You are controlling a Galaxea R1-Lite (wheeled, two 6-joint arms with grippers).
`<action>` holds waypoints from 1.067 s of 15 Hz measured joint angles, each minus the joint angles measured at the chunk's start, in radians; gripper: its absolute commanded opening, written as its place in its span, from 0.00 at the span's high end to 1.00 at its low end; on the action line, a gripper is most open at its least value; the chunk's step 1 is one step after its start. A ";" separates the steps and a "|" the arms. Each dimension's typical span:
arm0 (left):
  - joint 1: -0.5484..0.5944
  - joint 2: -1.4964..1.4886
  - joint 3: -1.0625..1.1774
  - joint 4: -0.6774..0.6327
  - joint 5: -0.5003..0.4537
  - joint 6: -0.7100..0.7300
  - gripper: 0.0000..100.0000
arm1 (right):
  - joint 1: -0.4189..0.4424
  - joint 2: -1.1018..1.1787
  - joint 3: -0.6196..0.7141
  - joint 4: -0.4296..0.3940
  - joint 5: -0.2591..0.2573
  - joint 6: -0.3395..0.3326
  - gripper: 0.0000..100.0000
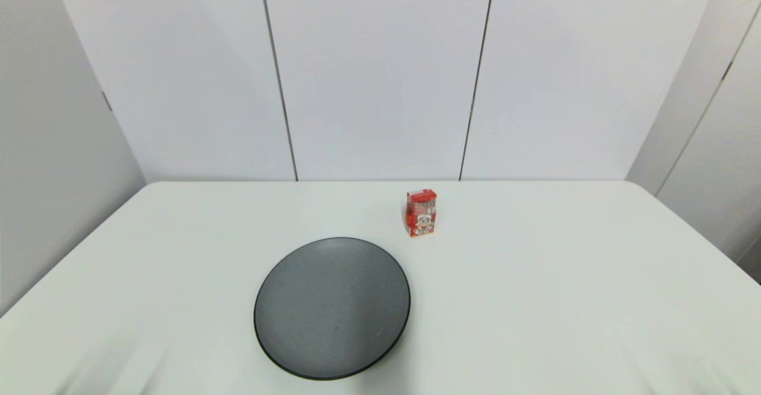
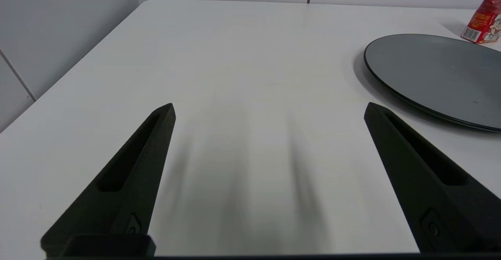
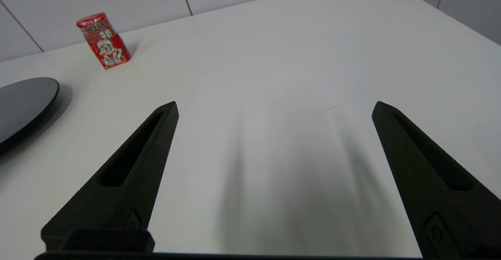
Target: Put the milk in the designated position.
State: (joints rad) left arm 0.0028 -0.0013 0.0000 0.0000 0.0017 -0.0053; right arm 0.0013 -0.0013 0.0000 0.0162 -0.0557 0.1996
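The milk, a small red carton with a white cartoon face, stands upright on the white table behind and to the right of the dark grey plate. The right wrist view shows the milk far ahead of my open right gripper, which holds nothing. My left gripper is open too, low over bare tabletop, with the plate and a corner of the milk off to one side. Neither arm shows in the head view. The designated position has no mark on the tabletop.
The white table is backed by white wall panels. Its rounded far corners and side edges show in the head view. Bare tabletop lies to the right of the milk.
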 measured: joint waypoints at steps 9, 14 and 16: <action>0.000 0.000 0.000 0.000 0.000 -0.001 0.00 | 0.000 0.000 0.000 0.000 0.000 0.000 0.00; 0.001 0.006 0.000 0.002 0.000 0.000 0.00 | 0.000 0.000 0.000 -0.001 0.001 0.000 0.00; 0.003 0.047 -0.014 0.002 -0.002 0.019 0.00 | 0.000 0.000 0.000 -0.001 0.000 0.000 0.00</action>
State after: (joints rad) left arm 0.0053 0.0460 -0.0138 0.0019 0.0000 0.0138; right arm 0.0013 -0.0013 0.0000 0.0153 -0.0557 0.2000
